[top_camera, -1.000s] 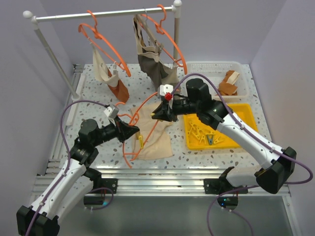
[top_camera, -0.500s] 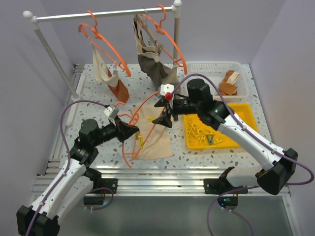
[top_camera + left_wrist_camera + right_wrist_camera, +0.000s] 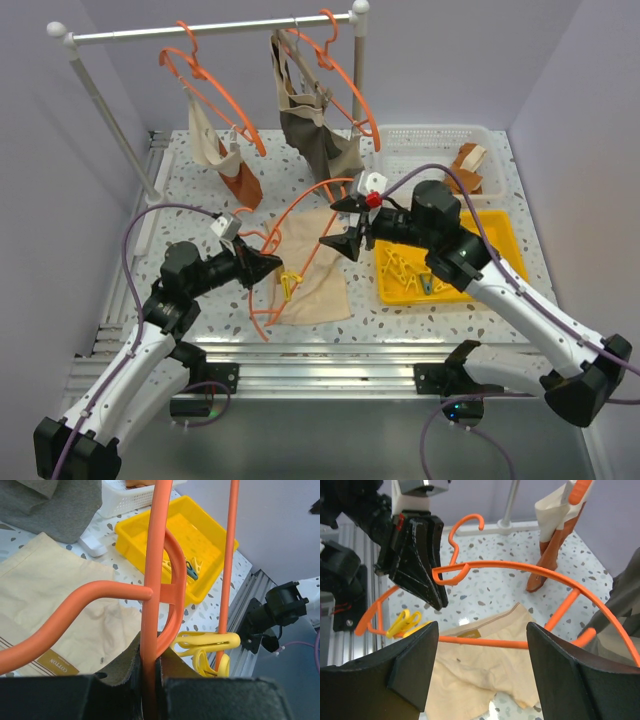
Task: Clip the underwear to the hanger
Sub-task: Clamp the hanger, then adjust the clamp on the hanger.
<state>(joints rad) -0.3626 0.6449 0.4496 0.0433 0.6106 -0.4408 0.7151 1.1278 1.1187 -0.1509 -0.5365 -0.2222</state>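
Note:
The cream underwear (image 3: 318, 272) (image 3: 485, 680) lies flat on the speckled table. Over it slants the orange hanger (image 3: 300, 205) (image 3: 156, 555) (image 3: 520, 567). My left gripper (image 3: 266, 266) (image 3: 150, 656) is shut on the hanger's stem near the hook. Two yellow clips sit on the hanger's lower bar by the cloth's left edge. Whether they pinch the cloth I cannot tell. My right gripper (image 3: 342, 225) (image 3: 482, 642) hovers open above the bar and the underwear, holding nothing.
A yellow tray (image 3: 503, 240) (image 3: 210, 527) of clips lies to the right. Behind it a white basket (image 3: 430, 140) holds a rust cloth. At the back, a rack (image 3: 210, 30) carries more orange hangers, a cream piece and a dark garment (image 3: 315, 135).
My right gripper has opened and drawn back to the right, away from the hanger. The left gripper keeps its hold and has not moved.

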